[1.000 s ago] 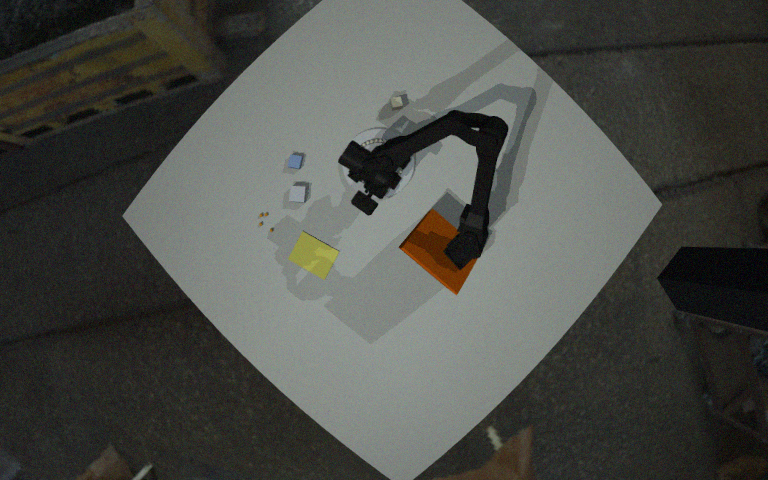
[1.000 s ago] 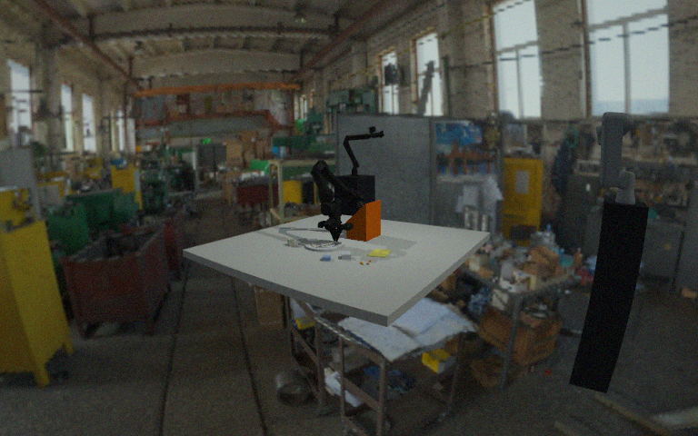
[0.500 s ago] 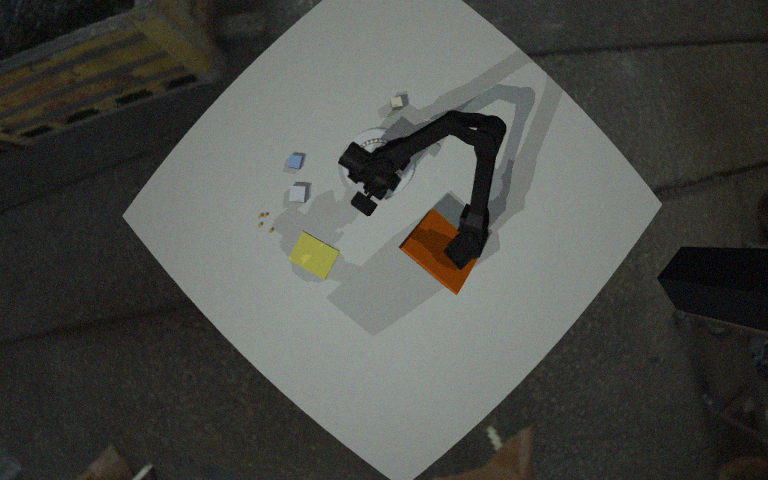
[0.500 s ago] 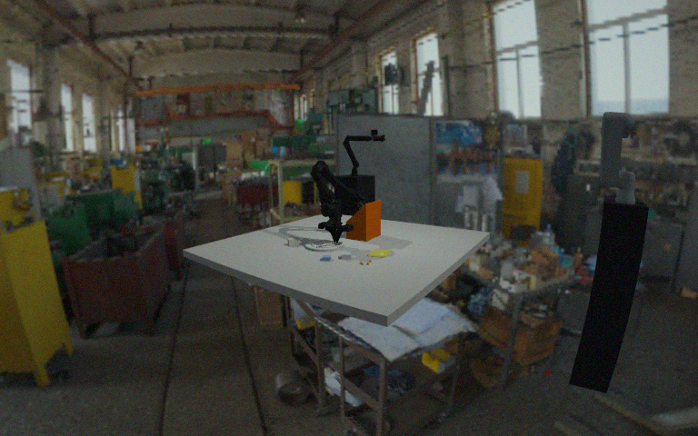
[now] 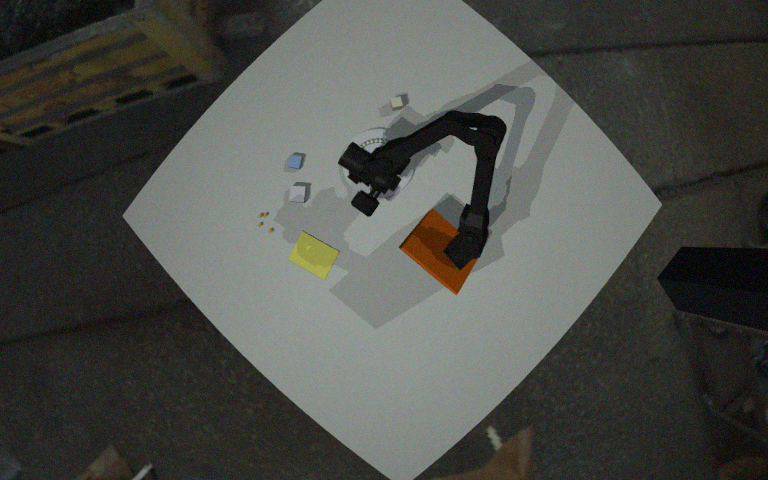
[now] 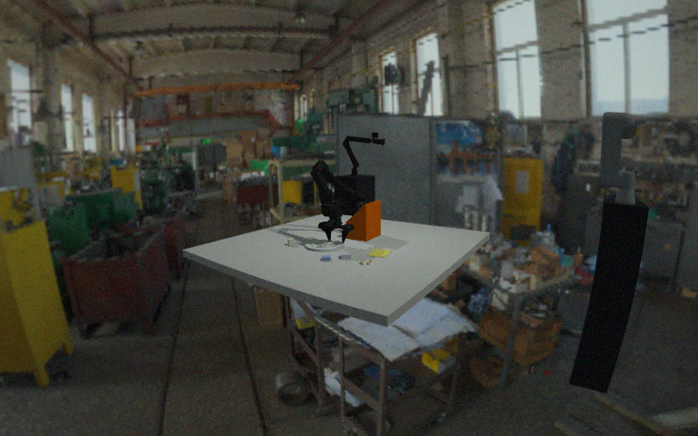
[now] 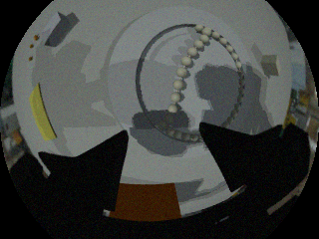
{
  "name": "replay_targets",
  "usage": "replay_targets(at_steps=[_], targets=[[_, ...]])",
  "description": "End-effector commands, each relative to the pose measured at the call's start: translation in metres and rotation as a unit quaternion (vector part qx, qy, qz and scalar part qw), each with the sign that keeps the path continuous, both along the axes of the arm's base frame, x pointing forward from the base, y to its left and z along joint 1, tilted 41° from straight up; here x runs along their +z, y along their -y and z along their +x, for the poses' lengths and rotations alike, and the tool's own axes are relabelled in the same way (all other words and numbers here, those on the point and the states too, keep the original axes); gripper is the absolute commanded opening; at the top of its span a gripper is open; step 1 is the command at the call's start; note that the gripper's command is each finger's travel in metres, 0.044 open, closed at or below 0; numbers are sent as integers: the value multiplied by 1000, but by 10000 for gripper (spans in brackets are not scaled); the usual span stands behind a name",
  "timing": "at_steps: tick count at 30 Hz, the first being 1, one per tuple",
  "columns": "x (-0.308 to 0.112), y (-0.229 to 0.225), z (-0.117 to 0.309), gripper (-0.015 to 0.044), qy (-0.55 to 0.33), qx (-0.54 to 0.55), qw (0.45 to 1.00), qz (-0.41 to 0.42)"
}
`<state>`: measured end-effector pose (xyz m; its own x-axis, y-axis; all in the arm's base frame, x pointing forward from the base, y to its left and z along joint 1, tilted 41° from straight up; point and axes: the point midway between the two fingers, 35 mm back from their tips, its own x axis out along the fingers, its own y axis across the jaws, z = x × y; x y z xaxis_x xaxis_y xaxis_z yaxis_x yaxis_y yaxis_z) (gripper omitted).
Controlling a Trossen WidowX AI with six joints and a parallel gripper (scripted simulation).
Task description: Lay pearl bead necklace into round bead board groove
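The round bead board (image 5: 346, 178) (image 6: 311, 247) (image 7: 120, 75) is pale with a dark ring groove. The pearl bead necklace (image 5: 373, 141) (image 7: 178, 85) lies on it. In the wrist view its beads follow the groove along the right side and the bottom. The other stretch cuts inside the ring, from the top down to the lower left, and the left arc of the groove is bare. My gripper (image 6: 336, 241) (image 7: 164, 130) is open and empty, low over the board, its fingertips at the near edge of the ring. The arm hides part of the board in the top view.
A cream block (image 5: 396, 102) (image 7: 270, 65), a blue block (image 5: 295, 161) and a pale block (image 5: 297, 193) stand around the board. Several small orange pieces (image 5: 261, 224) and a yellow sheet (image 5: 314, 255) (image 6: 379, 252) lie beyond. A tall orange block (image 6: 371, 221) stands by the arm's base.
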<state>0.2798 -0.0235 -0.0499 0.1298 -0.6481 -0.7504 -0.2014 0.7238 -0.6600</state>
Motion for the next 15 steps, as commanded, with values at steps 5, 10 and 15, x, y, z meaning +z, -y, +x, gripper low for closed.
replay_targets(at_steps=[5,10,15], targets=[[3,-3,0,440,1,0,1000,1],[3,-3,0,440,1,0,1000,1],[3,-3,0,440,1,0,1000,1]])
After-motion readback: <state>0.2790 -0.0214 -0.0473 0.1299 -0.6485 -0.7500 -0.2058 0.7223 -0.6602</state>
